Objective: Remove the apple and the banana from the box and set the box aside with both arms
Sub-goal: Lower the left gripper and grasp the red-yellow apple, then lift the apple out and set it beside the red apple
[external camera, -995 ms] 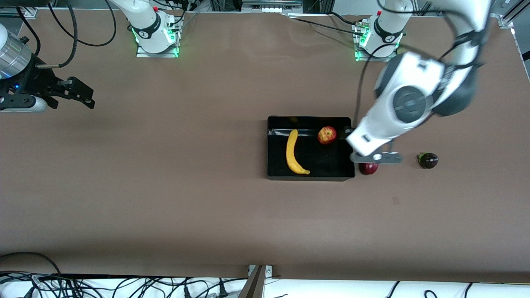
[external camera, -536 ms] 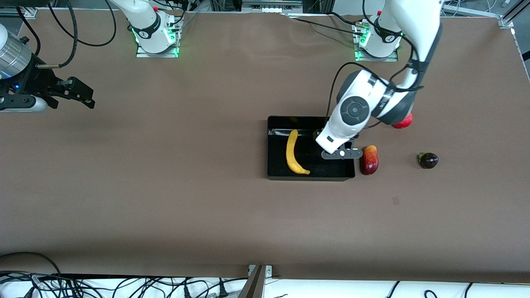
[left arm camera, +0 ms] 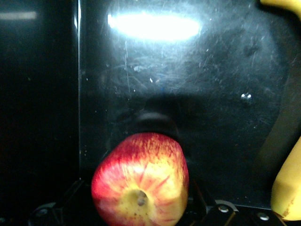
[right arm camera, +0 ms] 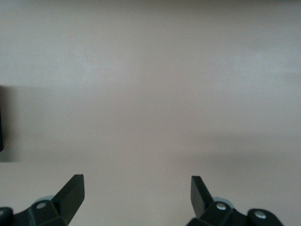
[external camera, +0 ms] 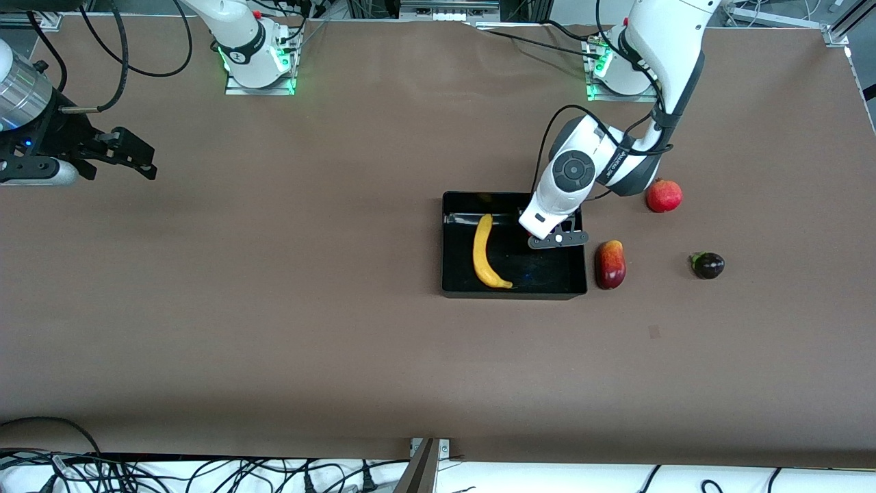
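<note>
In the black box point(external camera: 455, 246), toward the left arm's end of the counter point(external camera: 342, 329), lie the banana point(external camera: 483, 253) and the apple point(left arm camera: 141, 183). The left gripper point(external camera: 558, 239) hangs over the apple, jaws apart. The right gripper point(right arm camera: 136, 195) waits over bare counter, jaws apart.

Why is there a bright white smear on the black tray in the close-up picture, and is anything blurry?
Left wrist view: the smear is lamp glare on the glossy tray floor, and the apple, very close, looks soft. Front view: sharp and evenly lit, with faint reflections in the tray. Right wrist view: plain table, soft shadows.
</note>
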